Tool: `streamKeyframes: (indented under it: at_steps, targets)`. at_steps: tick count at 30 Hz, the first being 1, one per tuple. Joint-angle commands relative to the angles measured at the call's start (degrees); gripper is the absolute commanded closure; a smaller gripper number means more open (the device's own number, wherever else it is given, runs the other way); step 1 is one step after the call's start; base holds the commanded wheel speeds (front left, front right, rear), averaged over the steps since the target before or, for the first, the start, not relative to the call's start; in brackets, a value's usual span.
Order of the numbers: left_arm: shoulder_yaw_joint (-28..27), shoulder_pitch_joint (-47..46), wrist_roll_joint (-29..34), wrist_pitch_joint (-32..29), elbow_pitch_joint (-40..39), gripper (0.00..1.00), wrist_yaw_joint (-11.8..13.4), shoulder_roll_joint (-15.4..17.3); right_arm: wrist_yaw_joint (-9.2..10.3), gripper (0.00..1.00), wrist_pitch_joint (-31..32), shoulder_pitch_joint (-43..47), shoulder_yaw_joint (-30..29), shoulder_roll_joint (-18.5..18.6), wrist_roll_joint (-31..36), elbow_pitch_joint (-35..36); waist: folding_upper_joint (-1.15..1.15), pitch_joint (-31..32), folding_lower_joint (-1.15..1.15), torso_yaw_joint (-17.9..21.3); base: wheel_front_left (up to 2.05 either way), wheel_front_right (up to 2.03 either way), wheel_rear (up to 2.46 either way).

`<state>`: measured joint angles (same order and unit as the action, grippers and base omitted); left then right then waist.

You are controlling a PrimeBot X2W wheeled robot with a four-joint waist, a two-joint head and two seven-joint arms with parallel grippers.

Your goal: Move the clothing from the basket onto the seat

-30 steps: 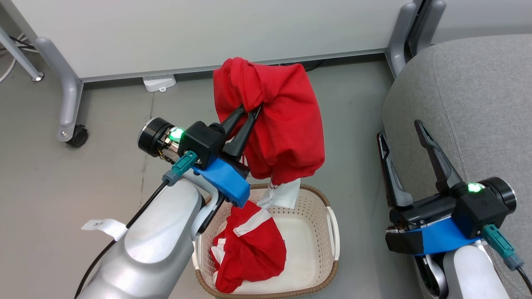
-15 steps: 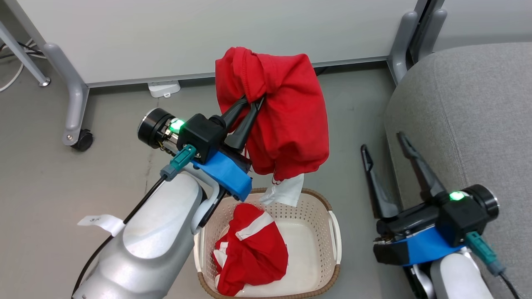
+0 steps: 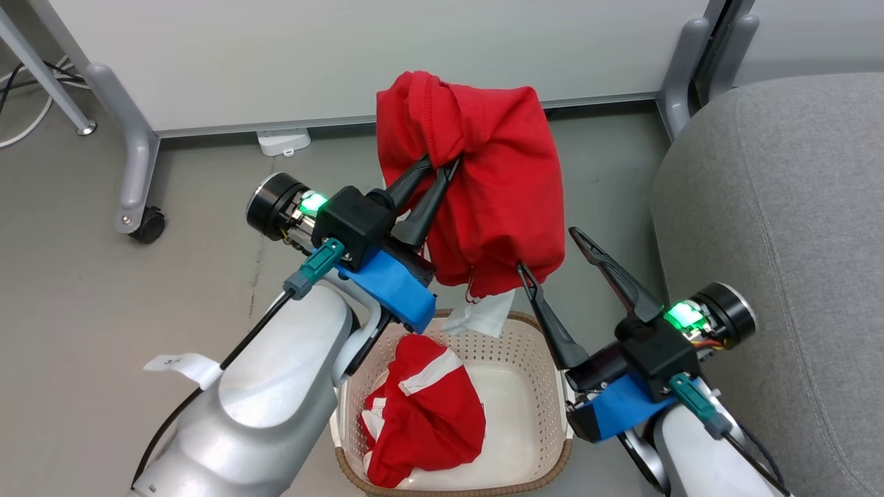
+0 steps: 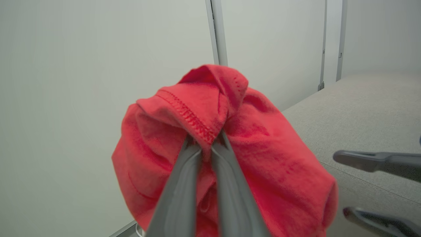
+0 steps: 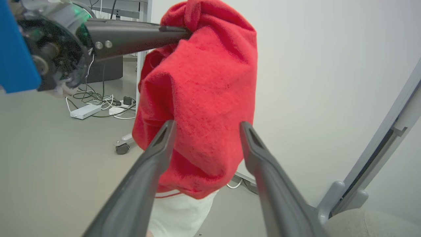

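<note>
1. My left claw is pinching a red garment by a stitched fold near its top. The two fingers are pressed together with the cloth caught between them.
2. That garment hangs free in a bunched lump above the far rim of the basket. Its white lower part dangles just over that rim.
3. My right claw is spread wide and holds nothing. Its fingers point at the lower side of the hanging garment. One tip sits right at the red edge, and I cannot tell whether it touches.
4. The other red garment, with white stripes, lies crumpled on the bottom of the basket, in its left half.
5. The basket stands on the grey floor, between my two forearms.
6. The seat is on my right, near the basket and close beside my right arm.
7. Behind the hanging garment stands a pale panel on grey legs. There is a caster under the left leg and a white power block at the panel's foot.
</note>
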<state>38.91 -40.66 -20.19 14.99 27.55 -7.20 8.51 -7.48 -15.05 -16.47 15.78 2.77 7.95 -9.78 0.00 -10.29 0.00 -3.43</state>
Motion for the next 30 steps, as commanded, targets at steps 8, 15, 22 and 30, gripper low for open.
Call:
streamKeyframes:
  at_steps: [8,15,22,30]
  targets:
    - [1.0,-1.4,0.3,0.3,-0.8,1.0,-0.4,-1.2,-0.02,0.0,-0.2,-5.9,0.5,0.2,2.5,-5.8,0.0,-0.9,0.0,-0.9,0.0,0.0,0.0]
    - [2.3,-1.8,0.2,0.3,-1.3,1.0,-0.4,-2.2,-0.03,0.0,-0.2,-10.0,-1.3,0.2,1.4,-7.0,0.0,-1.6,0.0,-2.0,0.0,0.0,0.0]
    - [3.1,-1.9,0.0,0.3,-1.6,1.0,-0.4,-2.4,-0.03,1.0,-0.2,-11.5,-1.1,0.2,-0.2,-9.4,0.0,-1.7,0.0,-2.3,0.0,0.0,0.0]
    - [3.5,-1.7,-0.1,0.3,-1.8,1.0,-0.4,-2.4,-0.03,1.0,-0.2,-11.7,-0.5,0.2,-1.7,-11.1,0.0,-1.5,0.0,-2.2,0.0,0.0,0.0]
